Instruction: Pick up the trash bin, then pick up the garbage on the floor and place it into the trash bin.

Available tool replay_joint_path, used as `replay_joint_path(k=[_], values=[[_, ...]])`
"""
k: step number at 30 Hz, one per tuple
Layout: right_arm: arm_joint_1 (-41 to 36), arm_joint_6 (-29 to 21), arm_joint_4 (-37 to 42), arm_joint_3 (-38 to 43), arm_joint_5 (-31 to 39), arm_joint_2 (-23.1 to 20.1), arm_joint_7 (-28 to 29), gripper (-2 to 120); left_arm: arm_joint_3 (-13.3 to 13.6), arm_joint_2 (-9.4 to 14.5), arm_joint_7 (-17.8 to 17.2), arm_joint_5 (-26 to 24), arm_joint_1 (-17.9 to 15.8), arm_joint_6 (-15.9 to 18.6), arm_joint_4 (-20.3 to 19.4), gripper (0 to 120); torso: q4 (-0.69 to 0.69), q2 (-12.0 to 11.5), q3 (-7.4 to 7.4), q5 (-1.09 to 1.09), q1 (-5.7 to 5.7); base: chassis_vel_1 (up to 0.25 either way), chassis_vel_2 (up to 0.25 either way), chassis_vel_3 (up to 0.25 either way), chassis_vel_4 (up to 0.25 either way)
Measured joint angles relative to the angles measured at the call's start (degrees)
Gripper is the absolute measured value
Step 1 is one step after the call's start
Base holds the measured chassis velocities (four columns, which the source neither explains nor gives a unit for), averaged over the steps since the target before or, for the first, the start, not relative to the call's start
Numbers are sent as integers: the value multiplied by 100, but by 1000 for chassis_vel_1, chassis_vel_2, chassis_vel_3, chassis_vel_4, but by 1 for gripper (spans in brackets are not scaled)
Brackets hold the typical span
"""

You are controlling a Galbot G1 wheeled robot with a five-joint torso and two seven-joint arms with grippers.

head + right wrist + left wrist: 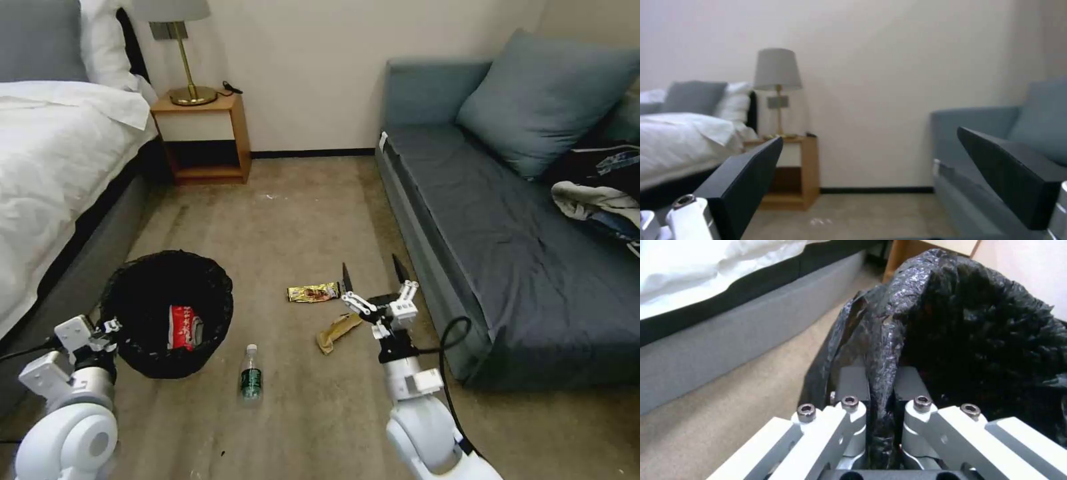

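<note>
The trash bin, lined with a crinkled black bag, is at lower left beside the bed. A red-and-white wrapper lies inside it. My left gripper is shut on the bin's near rim; in the left wrist view its fingers pinch the black bag between them. On the carpet lie a clear bottle with green label, crumpled brown paper and a gold-brown snack wrapper. My right gripper hangs open above the carpet, just right of the brown paper and snack wrapper.
A bed runs along the left, a wooden nightstand with a brass lamp stands at the back wall. A blue-grey sofa with a cushion and clothes lines the right side. Open carpet lies between them.
</note>
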Motion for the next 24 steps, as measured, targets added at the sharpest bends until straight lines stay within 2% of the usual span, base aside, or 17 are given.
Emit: replay_joint_path(k=[11, 17, 24], values=[[-925, 291, 212, 389, -145, -206, 149, 100, 9, -41, 6, 19, 47, -3, -96, 7, 0, 0, 0, 0, 0, 0, 0, 0, 0], [-1364, 512, 324, 378, -338, -131, 115, 100, 8, -104, 18, 32, 101, -19, -149, 7, 0, 0, 0, 0, 0, 0, 0, 0, 0], [-1528, 619, 275, 345, -448, -28, 119, 100, 16, -162, 71, 107, 150, -64, -154, 7, 1, 0, 0, 0, 0, 0, 0, 0, 0]])
